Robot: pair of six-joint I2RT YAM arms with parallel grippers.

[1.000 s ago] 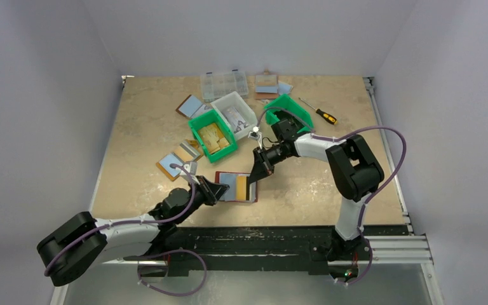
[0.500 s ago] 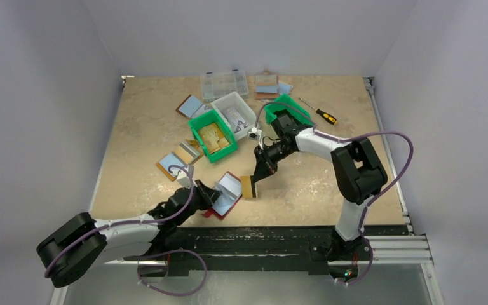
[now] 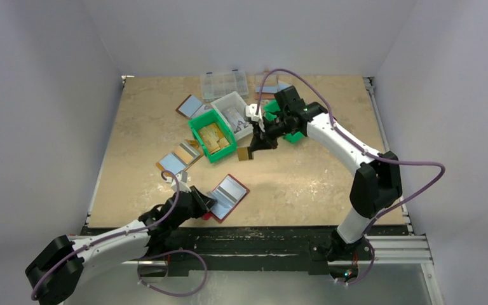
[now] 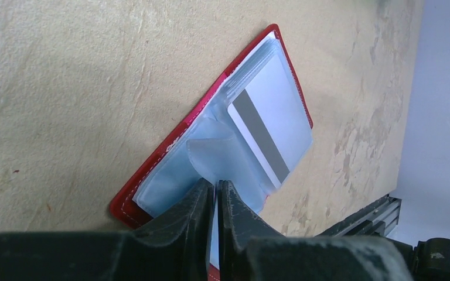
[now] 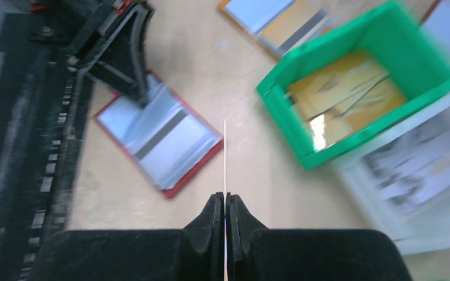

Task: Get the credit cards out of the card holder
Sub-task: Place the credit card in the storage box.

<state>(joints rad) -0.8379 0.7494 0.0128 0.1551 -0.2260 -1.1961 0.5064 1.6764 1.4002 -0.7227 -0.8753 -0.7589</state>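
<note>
The card holder [image 3: 227,196] lies open near the table's front edge, with a dark red rim and pale blue sleeves. A pale grey credit card [image 4: 269,123] with a dark band sits in its sleeve. My left gripper [image 3: 204,202] is shut on a blue inner sleeve of the holder [image 4: 170,146], its jaws pinching the sleeve at its near end [image 4: 217,187]. My right gripper [image 3: 254,145] is shut on a thin tan card [image 3: 244,154], held in the air beside the green bin. That card shows edge-on in the right wrist view [image 5: 225,158], above the holder [image 5: 158,137].
A green bin [image 3: 213,135] of yellowish cards and a white bin [image 3: 236,113] stand mid-table. A second green bin [image 3: 292,108] sits behind my right arm. A clear organiser box [image 3: 224,82], a screwdriver [image 3: 321,113] and tan-rimmed bifolds [image 3: 179,157] lie around.
My right gripper drew the tan card out of the holder and carried it up and back toward the green bin. My left gripper pulled the holder nearer and turned it.
</note>
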